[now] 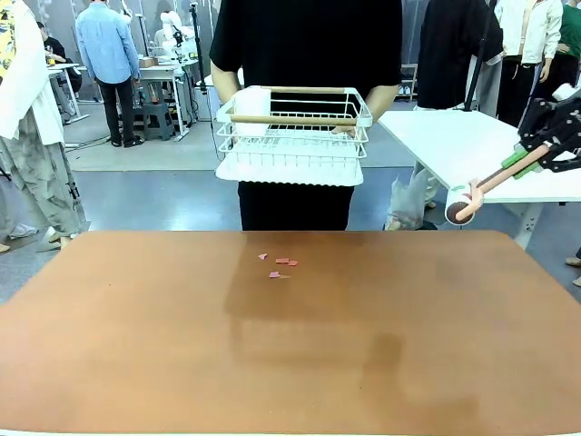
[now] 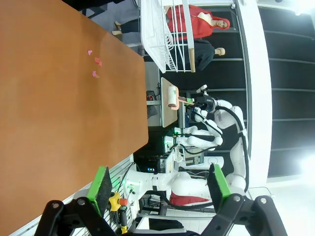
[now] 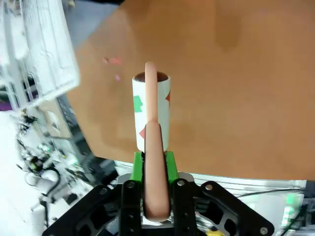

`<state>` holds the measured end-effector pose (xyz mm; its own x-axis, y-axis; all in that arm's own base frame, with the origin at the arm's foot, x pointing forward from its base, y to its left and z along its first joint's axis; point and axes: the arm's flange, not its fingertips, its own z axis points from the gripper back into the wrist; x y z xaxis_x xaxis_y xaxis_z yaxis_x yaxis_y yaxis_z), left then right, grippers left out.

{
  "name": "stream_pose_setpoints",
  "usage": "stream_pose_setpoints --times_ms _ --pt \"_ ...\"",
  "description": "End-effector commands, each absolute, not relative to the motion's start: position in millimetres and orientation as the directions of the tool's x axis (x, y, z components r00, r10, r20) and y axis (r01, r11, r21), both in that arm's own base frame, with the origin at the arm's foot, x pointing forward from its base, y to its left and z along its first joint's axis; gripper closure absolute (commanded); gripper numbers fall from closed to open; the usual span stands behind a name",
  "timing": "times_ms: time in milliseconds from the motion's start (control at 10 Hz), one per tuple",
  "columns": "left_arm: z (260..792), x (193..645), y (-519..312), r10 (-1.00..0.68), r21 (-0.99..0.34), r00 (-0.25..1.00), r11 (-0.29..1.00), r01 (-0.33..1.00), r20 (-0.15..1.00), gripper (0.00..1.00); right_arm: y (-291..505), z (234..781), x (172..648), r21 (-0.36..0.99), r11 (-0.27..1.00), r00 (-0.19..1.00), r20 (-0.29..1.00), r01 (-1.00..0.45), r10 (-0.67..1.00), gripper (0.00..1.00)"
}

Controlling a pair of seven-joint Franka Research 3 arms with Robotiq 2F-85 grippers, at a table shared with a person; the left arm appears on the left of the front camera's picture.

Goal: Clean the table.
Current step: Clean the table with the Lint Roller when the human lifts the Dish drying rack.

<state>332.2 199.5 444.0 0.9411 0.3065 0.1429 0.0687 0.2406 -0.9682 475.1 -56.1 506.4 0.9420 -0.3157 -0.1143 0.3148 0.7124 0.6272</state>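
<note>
The reddish-brown table spreads across the front view, with a few small pink scraps lying near its far edge; the scraps also show in the left wrist view and faintly in the right wrist view. My right gripper hangs high at the right, off the table's far right corner, shut on the tan handle of a lint roller. In the right wrist view, the jaws clamp the handle and the white roller head points toward the table. My left gripper is open and holds nothing, off the table's edge.
A person in black stands at the far side holding a white wire rack above the table's far edge. A smaller white-topped table stands at the back right. Other people stand farther off in the room.
</note>
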Motion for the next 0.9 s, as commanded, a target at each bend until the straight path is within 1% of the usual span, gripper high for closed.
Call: stream_pose_setpoints --times_ms 0,200,400,500,600,800 --pt "445.3 329.9 200.9 0.308 -0.968 0.94 0.238 0.074 0.147 0.0 -53.9 511.5 519.8 0.585 0.789 0.98 -0.052 0.186 -0.192 0.79" --pt "445.3 329.9 200.9 0.308 -0.968 0.94 0.238 0.074 0.147 0.0 -26.1 491.6 533.9 0.548 0.834 0.996 0.014 0.066 -0.089 0.79" --pt "445.3 329.9 200.9 0.308 -0.968 0.94 0.238 0.074 0.147 0.0 -16.7 479.5 541.6 0.499 0.862 0.996 -0.031 0.086 -0.081 0.79" --pt "445.3 329.9 200.9 0.308 -0.968 0.94 0.238 0.074 0.147 0.0 -17.2 487.2 538.9 0.53 0.837 0.989 -0.021 0.133 -0.144 0.79" --pt "445.3 329.9 200.9 0.308 -0.968 0.94 0.238 0.074 0.147 0.0 -14.2 479.8 542.6 0.527 0.846 0.996 -0.032 0.086 -0.081 0.79" --pt "445.3 329.9 200.9 0.308 -0.968 0.94 0.238 0.074 0.147 0.0 -14.2 479.8 542.6 0.527 0.846 0.996 -0.032 0.086 -0.081 0.79"
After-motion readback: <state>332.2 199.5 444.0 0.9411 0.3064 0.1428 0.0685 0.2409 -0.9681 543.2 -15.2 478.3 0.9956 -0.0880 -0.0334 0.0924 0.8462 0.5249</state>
